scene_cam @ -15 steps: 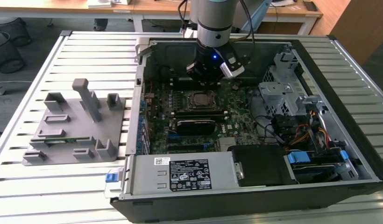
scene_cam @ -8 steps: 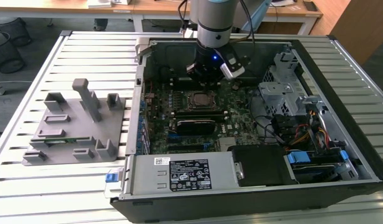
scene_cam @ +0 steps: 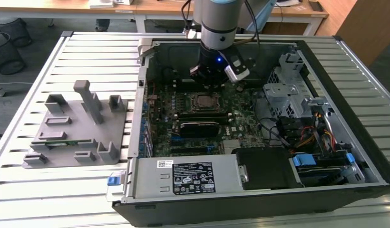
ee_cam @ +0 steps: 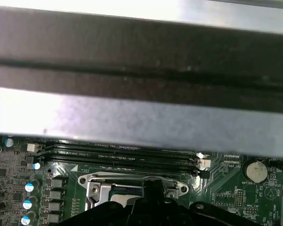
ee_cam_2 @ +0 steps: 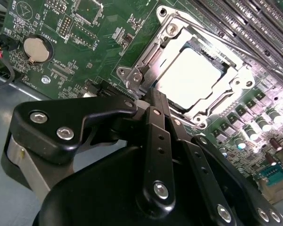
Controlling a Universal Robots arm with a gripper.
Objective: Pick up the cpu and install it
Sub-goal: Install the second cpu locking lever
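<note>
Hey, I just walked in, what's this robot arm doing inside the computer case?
The arm has its gripper lowered into the open computer case, right at the edge of the processor socket on the motherboard. In the second wrist view the cpu, its silvery top glaring under the light, lies flat inside the socket's metal frame. On the exterior view's left, a grey parts holder sits on the slatted table.
</note>
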